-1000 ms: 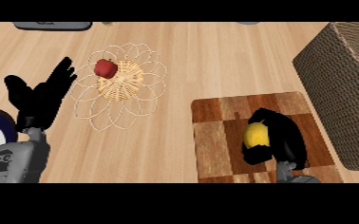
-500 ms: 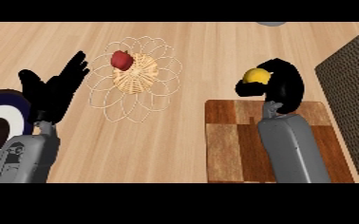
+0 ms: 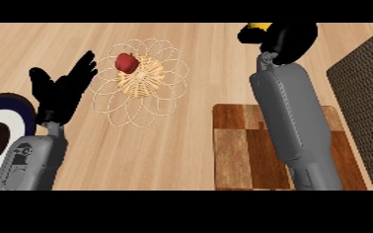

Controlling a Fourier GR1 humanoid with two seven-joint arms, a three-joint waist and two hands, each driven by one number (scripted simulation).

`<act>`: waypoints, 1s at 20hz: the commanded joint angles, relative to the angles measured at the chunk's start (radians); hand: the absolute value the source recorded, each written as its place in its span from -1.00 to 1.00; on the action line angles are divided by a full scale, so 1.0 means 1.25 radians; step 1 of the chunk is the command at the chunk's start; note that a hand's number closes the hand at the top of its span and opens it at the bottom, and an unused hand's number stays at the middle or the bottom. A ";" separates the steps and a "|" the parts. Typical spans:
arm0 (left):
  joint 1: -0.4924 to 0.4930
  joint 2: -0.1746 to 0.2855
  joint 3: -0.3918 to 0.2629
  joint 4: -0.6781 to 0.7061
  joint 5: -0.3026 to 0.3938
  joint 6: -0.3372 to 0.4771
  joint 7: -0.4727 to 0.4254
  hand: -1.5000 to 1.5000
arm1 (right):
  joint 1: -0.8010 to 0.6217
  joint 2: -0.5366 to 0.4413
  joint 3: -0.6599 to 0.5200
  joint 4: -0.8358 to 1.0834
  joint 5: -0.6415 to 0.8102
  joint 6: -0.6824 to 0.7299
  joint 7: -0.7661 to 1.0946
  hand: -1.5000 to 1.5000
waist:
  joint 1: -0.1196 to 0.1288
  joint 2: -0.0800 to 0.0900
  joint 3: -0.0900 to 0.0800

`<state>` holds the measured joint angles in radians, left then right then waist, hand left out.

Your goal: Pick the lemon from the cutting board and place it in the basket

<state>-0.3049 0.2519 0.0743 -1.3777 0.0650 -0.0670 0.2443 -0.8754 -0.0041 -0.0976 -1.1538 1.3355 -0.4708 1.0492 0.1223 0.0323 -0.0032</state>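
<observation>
dark blue and white, a round thing (image 3: 10, 121) is cut off by the edge at nine o'clock, and we cannot tell what it is. just beside it the left hand (image 3: 62, 91) stands open, fingers straight and pointing towards one o'clock, holding nothing, atop its grey left forearm (image 3: 33, 160). at ten o'clock from the centre we find a dish (image 3: 142, 85), wire loops round a woven middle, with a small red fruit (image 3: 127, 62) on its eleven o'clock side; which kind, we cannot make out. the cutting board (image 3: 233, 148) lies at five o'clock, much of it hidden under the grey right forearm (image 3: 291, 118). at one o'clock the right hand (image 3: 295, 39) is curled round the lemon (image 3: 256, 26), off the board and well apart from the basket, at its ten o'clock. we see only a yellow sliver of it; the fingers and the top edge hide the rest. at three o'clock the dark woven basket (image 3: 355, 86) runs out of view.
</observation>
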 commanded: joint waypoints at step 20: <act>0.027 0.017 0.031 0.016 0.001 0.001 -0.019 0.00 | -0.461 -0.197 -0.270 0.453 0.384 -0.002 0.248 1.00 | -0.042 -0.008 0.000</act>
<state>-0.2848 0.2576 0.1043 -1.3590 0.0631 -0.0526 0.2283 -1.3856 -0.2079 -0.4119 -0.6504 1.7466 -0.4951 1.1577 0.0719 0.0237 -0.0022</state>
